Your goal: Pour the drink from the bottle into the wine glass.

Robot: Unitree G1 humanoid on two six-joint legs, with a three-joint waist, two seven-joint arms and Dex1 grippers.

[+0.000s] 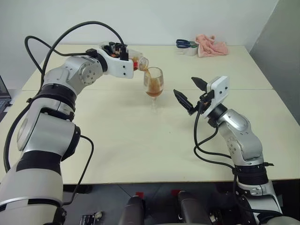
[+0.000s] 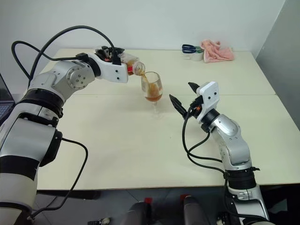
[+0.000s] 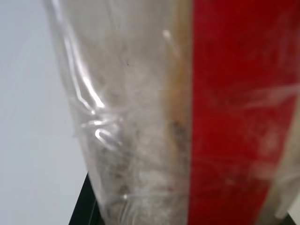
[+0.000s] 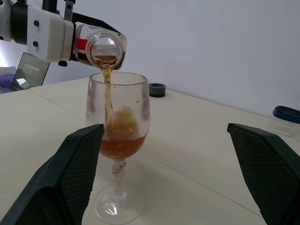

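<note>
- Head views: one bottle (image 2: 133, 67) is held tipped in the closed jaws of the left gripper (image 2: 123, 61), its mouth just above the rim of the single wine glass (image 1: 154, 82). A stream of the drink (image 1: 153, 89) is seen falling into the bowl, which is partly filled. The glass stands upright on the pale surface (image 1: 140, 140).
- The right gripper (image 1: 188, 93) is held beside the glass with jaws wide apart, nothing between them.
- At the far edge, one pink cloth (image 1: 211, 45) and one pair of blue-handled scissors (image 1: 186, 43) are seen.
- Left wrist view: a red label band is seen on the clear bottle wall; no writing can be read.
- Right wrist view: the uncapped bottle mouth is seen pouring into the glass between the two parted black fingers (image 4: 75, 173).
</note>
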